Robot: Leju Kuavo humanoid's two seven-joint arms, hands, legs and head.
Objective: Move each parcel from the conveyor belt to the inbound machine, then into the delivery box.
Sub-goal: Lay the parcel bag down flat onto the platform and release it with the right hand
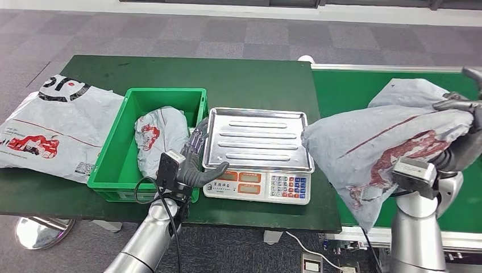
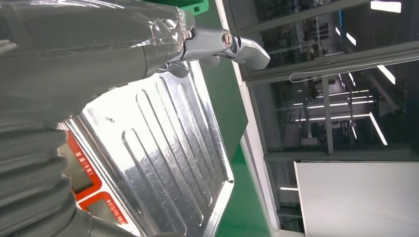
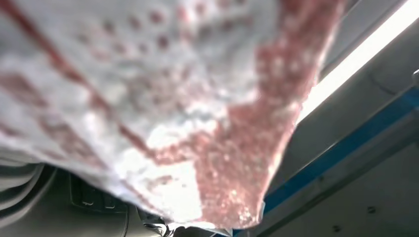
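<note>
Parcel (image 1: pixel 386 142), a grey plastic mailing bag with red print, hangs lifted in my right hand (image 1: pixel 463 136). My fingers (image 1: pixel 455 105) curl over its top edge at the far right, above the green conveyor belt (image 1: pixel 347 91). The bag sags down and to the left, its lower corner reaching just beside the scale (image 1: pixel 258 153) without clearly touching it. From my right wrist, the bag's crinkled grey and red plastic (image 3: pixel 173 108) hangs close in front, blurred.

Another part of the same grey bag (image 1: pixel 412 91) shows behind the part I hold.

The scale sits on the dark green table (image 1: pixel 227 79), between the belt and a green bin (image 1: pixel 113 165). It has a bare ribbed steel tray (image 1: pixel 258 136) on top and a panel of displays and keys facing me.

My left hand (image 1: pixel 196 162) hovers at the near left corner of the scale, beside the bin. It holds nothing; my fingers are spread apart, and the thumb points toward the scale's front. From my left wrist, the shiny tray (image 2: pixel 163 153) lies just beyond my hand (image 2: pixel 99 54).

Inside the bin lies a crumpled grey bag with red print (image 1: pixel 159 136). A large flat grey bag (image 1: pixel 51 125) with red and black markings rests on the table left of the bin, hanging over the table's edge.
</note>
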